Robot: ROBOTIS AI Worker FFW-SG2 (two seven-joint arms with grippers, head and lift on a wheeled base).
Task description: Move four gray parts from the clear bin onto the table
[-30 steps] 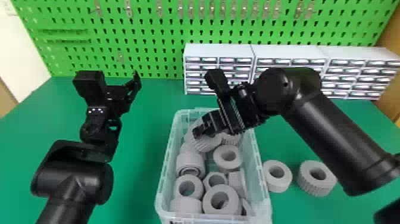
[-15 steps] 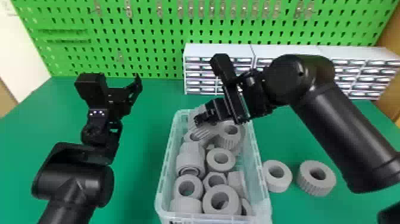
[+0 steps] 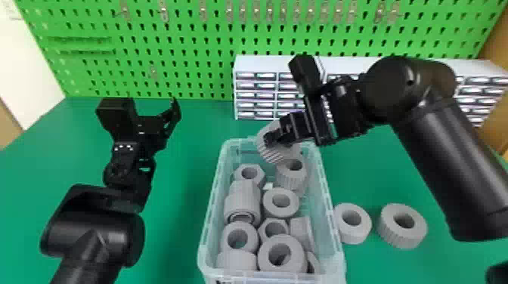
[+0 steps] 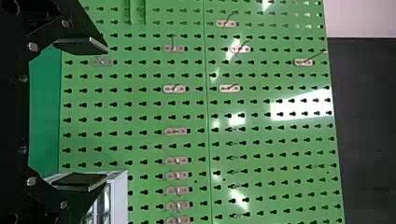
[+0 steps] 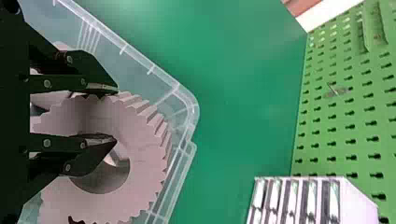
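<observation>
Your right gripper (image 3: 270, 139) is at the far end of the clear bin (image 3: 207, 223), clamped on the wall of a ribbed gray ring (image 3: 271, 152). In the right wrist view, one finger (image 5: 100, 87) bears on the toothed outer rim and the other enters the round hole. The ring sits tilted at the fingertips, over the bin's far edge; whether it touches the parts below, you cannot tell.

Your left gripper (image 3: 172, 109) is parked above the table (image 3: 181, 241), well left of the bin, fingers apart with nothing between them.

Bin: see-through plastic, rounded corners, long sides running near to far. Loose gray parts fill it from the near edge toward the far one. Near the far edge, a ribbed collar (image 3: 290, 180) on the right, a six-sided nut (image 3: 260, 177) on the left. Midway, a stepped sleeve (image 3: 242, 196) by the left wall, a plain ring (image 3: 293, 210) to its right. At the near edge, a thick ring (image 3: 264, 260) with a broad flat face.

On the table off the bin's right edge, two more rings lie flat: one smooth-faced (image 3: 351, 235) just beside the bin wall, one with a grooved side (image 3: 389, 234) farther right. All matte gray, with round center holes.
</observation>
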